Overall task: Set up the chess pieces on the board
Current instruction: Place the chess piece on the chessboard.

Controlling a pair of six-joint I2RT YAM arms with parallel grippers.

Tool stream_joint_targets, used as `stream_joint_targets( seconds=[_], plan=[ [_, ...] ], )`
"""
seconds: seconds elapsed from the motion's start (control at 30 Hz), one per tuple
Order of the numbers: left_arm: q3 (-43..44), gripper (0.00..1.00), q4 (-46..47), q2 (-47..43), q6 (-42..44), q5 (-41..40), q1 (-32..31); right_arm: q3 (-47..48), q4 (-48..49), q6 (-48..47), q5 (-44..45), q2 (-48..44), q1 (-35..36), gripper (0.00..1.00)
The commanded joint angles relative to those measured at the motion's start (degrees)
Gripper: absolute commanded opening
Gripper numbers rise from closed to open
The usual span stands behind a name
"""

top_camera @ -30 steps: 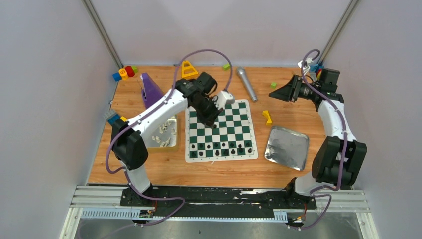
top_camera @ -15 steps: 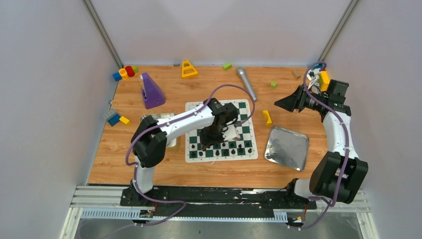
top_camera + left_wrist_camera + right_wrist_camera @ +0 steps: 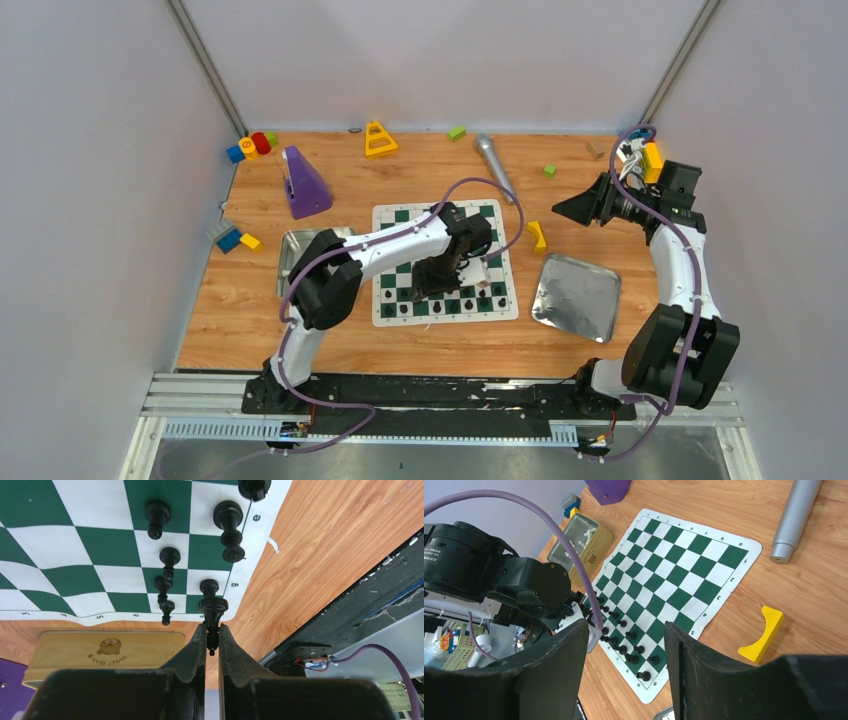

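Note:
The green-and-white board (image 3: 482, 226) lies mid-table, with black chess pieces (image 3: 470, 300) along its two near rows. My left gripper (image 3: 437, 290) hangs over those rows near the left corner. In the left wrist view it (image 3: 212, 630) is shut on a black piece (image 3: 213, 611) by its top, just above the board's (image 3: 90, 540) corner squares, beside standing black pieces (image 3: 169, 557). My right gripper (image 3: 560, 208) is open and empty, raised off the board's right side; the right wrist view looks between its fingers (image 3: 626, 630) down onto the board (image 3: 684, 555).
A tin tray (image 3: 292, 248) holding white pieces (image 3: 581, 532) sits left of the board, partly under the left arm. A bare metal tray (image 3: 577, 297) lies to the right. A yellow block (image 3: 538, 236), a microphone (image 3: 495, 168), a purple cone (image 3: 302, 183) and small toy blocks lie around.
The left arm swung from the board's middle toward its near rows, carrying the black piece. The right arm shifted slightly right early on, then stayed still.

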Motion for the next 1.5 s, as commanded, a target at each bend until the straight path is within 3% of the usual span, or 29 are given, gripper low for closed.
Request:
stream_joint_targets(
  seconds=[0.0, 1.47],
  plan=[
    [2.8, 0.04, -1.2, 2.1, -1.2, -0.4, -1.1, -0.7, 0.6, -2.1, -2.0, -1.0, -0.4, 0.58],
    [5.6, 0.06, -1.0, 8.6, -3.1, -0.8, -2.2, -1.2, 0.3, -2.0, -4.5, -1.0, -1.4, 0.57]
  ],
)
